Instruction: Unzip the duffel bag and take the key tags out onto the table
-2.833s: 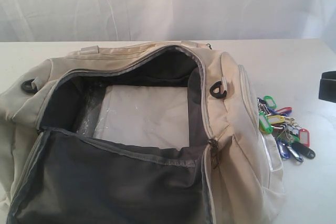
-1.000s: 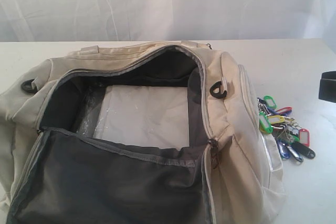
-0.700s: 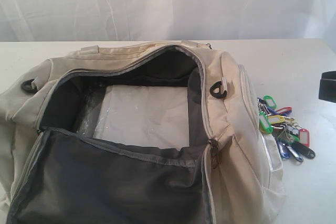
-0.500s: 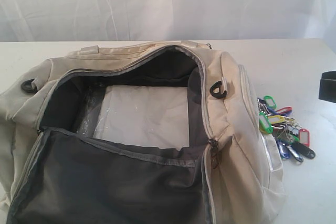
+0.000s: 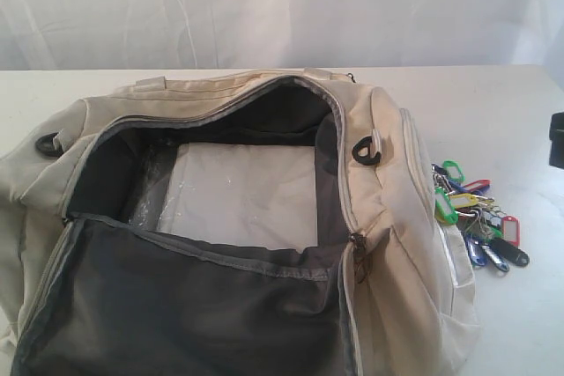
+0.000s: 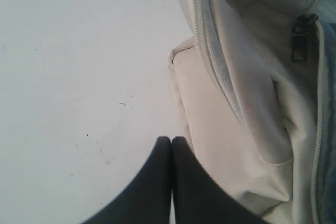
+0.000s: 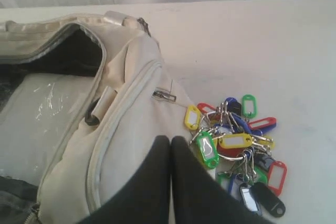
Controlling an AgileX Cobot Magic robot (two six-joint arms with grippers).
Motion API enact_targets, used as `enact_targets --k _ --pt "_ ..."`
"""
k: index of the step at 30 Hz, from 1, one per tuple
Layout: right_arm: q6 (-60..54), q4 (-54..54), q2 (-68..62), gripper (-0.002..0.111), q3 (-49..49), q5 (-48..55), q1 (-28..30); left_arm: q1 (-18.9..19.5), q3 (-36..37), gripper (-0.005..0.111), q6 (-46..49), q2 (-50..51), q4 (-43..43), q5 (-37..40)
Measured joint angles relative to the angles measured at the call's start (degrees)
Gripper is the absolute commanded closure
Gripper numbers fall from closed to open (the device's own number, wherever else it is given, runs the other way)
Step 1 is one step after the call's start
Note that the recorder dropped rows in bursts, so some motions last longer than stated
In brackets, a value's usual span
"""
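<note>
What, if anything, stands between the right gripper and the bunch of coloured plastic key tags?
Nothing visible does. The bunch of coloured plastic key tags lies uncovered on the plain white table, just beside the end of the cream fabric duffel bag. In the right wrist view, the shut right gripper has an open line to the bunch.

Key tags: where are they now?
Exterior view: the key tags lie on the table at the right, just beside the end of the duffel bag, outside its open compartment.
</note>
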State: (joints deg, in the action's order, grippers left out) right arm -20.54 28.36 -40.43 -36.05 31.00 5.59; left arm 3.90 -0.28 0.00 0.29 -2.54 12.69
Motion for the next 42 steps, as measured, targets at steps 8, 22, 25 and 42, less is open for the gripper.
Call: enact_targets --k 8,22,25,42 --pt "0.0 0.0 19.4 0.108 0.0 0.0 0.0 0.0 0.0 0.107 0.0 0.0 0.0 -0.4" --pt "0.0 -17.0 32.3 0.108 14.2 -0.9 0.0 0.0 0.0 0.107 0.0 0.0 -0.1 -0.4" --pt "0.0 -19.1 34.5 0.108 19.7 -0.9 0.0 0.0 0.0 0.107 0.0 0.0 -0.1 -0.4" --pt "-0.1 -20.2 40.1 0.108 35.8 -12.8 0.0 0.0 0.0 0.107 0.0 0.0 -0.1 -0.5"
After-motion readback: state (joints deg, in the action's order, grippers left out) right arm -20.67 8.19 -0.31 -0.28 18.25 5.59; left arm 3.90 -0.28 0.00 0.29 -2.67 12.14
